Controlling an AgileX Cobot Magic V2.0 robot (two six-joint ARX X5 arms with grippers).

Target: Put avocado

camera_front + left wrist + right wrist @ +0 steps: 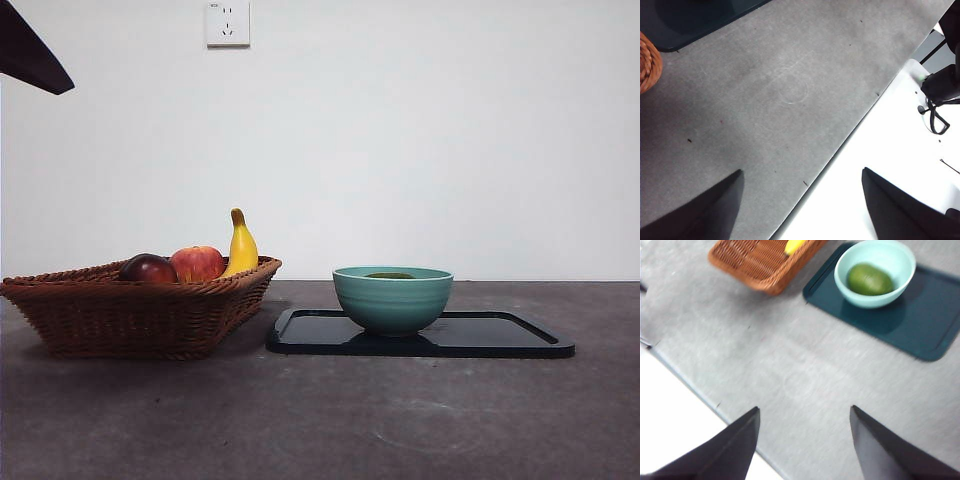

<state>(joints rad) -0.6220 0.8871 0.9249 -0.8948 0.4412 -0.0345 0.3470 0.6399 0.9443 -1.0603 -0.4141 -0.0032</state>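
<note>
The green avocado (pixel 869 279) lies inside the teal bowl (pixel 875 273), which stands on the dark tray (pixel 920 320). From the front only the avocado's top (pixel 389 275) peeks over the bowl (pixel 392 298). My right gripper (pixel 805 440) hovers open and empty over bare table, well away from the bowl. Over the table's front edge my left gripper (pixel 802 205) is also open and holds nothing. One dark arm tip (pixel 30 55) shows at the upper left corner of the front view.
A wicker basket (pixel 140 305) left of the tray (pixel 420 335) holds a dark red-purple fruit (pixel 148 268), a red apple (pixel 198 263) and a banana (pixel 241 246). The basket (pixel 765 260) and tray corner (pixel 690 20) show in the wrist views. A white surface (pixel 890 150) borders the table.
</note>
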